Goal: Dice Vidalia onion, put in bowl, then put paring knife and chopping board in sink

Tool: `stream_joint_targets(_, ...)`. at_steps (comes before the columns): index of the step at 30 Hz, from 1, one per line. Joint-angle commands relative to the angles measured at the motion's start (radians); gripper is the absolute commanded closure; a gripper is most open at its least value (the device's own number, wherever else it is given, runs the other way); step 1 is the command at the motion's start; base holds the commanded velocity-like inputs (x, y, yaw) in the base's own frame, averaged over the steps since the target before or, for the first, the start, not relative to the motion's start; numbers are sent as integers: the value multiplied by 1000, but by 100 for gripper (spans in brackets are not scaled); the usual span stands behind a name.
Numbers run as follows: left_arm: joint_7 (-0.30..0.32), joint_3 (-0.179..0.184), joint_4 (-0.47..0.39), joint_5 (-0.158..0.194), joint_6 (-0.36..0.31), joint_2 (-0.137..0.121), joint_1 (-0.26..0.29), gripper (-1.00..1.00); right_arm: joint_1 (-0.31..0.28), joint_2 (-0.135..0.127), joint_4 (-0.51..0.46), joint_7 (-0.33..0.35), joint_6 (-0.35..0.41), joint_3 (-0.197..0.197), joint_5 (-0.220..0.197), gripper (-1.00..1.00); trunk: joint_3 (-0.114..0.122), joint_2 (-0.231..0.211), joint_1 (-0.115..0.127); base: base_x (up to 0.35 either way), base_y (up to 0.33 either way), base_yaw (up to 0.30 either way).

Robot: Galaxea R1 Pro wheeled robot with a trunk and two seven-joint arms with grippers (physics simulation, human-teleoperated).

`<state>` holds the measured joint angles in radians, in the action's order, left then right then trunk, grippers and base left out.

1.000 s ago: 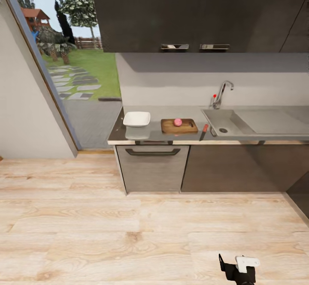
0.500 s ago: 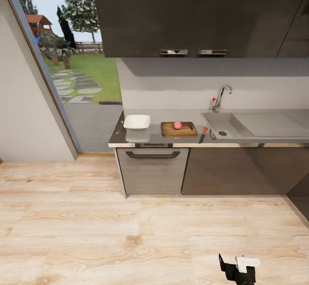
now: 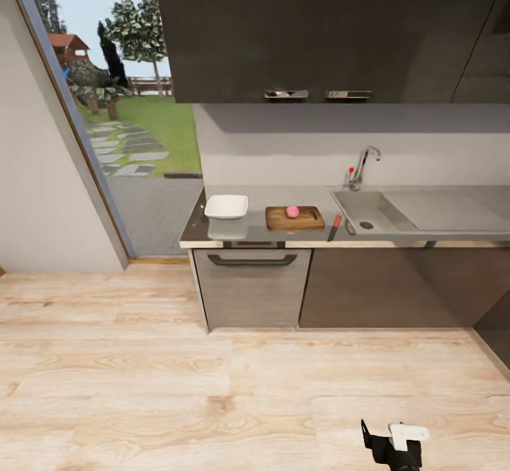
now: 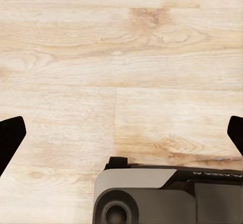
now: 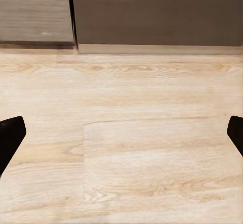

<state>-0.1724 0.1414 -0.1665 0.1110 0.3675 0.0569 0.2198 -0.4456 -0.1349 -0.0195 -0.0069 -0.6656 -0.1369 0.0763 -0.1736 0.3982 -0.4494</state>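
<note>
My left gripper (image 4: 121, 133): fingers (image 4: 11, 135) spread wide at the frame's two edges, nothing between them, pointed down at the pale wooden floor (image 4: 126, 67), with part of my own grey base (image 4: 167, 196) below. My right gripper (image 5: 121, 133): fingers (image 5: 10, 135) equally wide apart and empty, over the same floor, facing the dark cabinet fronts (image 5: 152, 11). Head view: my right gripper low over the floor, far from the countertop (image 3: 255, 229). There the Vidalia onion (image 3: 292, 211) sits on the chopping board (image 3: 295, 218), the bowl (image 3: 227, 206) to its left, the paring knife (image 3: 335, 227) between board and sink (image 3: 365, 209).
</note>
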Motion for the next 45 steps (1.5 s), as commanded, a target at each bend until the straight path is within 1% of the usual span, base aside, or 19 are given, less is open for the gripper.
stream_joint_targets(1,-4,9,1,10,4,0,1,-100,-1,0,1,-1,-3,-7,8,-100,0,2,-1,0,0,0)
stream_joint_targets(45,-4,9,1,10,4,0,1,-100,-1,0,1,-1,-3,-7,8,-100,72,2,-1,0,0,0)
